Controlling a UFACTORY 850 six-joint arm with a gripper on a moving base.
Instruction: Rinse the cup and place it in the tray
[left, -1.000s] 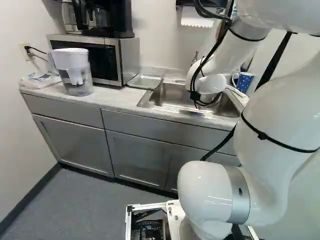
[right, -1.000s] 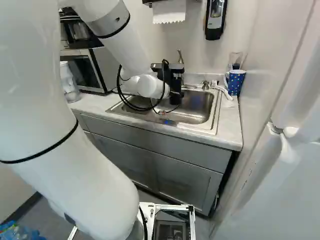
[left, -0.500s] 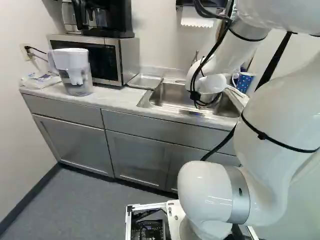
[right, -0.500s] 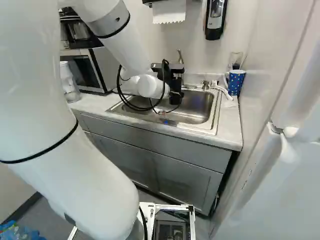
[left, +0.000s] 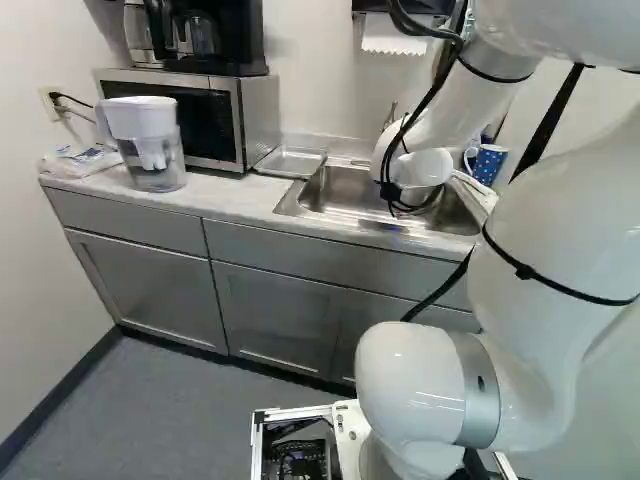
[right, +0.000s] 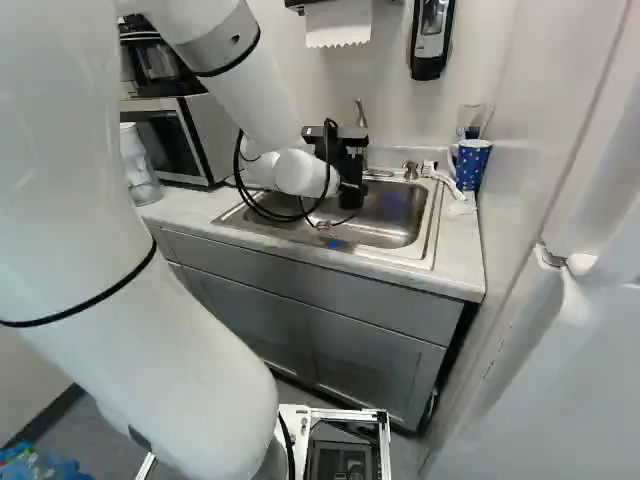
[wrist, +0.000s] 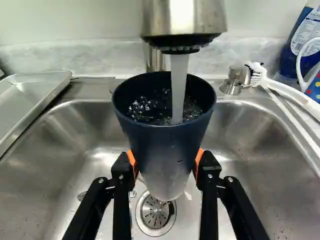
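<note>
Right, we're at the rinse, with the stainless steel sink (wrist: 65, 150) as our arena, and the black gripper with orange pads (wrist: 165, 161) has the tall dark-blue cup (wrist: 166, 140) pinched from two sides, mouth up, over the sink's round drain (wrist: 155, 212). Water pours from the steel faucet head (wrist: 184, 20) at the sink's back, and the clear stream (wrist: 178, 90) lands inside the rim, churning up bubbles! Lovely aim; now we'd want patience. Hold the grip firm but not crushing, because wet walls could slip between the pads, and a filling cup grows heavier. Let the stream wander gently round the inner wall, we'd say, with small, slow shifts that leave room under that low spout. Then we should draw the cup clear of the faucet head before tipping, pour low within the sink, turn it until it runs out, and pause for drips. Only afterwards comes the shallow metal tray (left: 290, 162), on the counter just beside the sink, to its left in the left base view. Rush that carry half-full, and we'd likely splash the counter.
</note>
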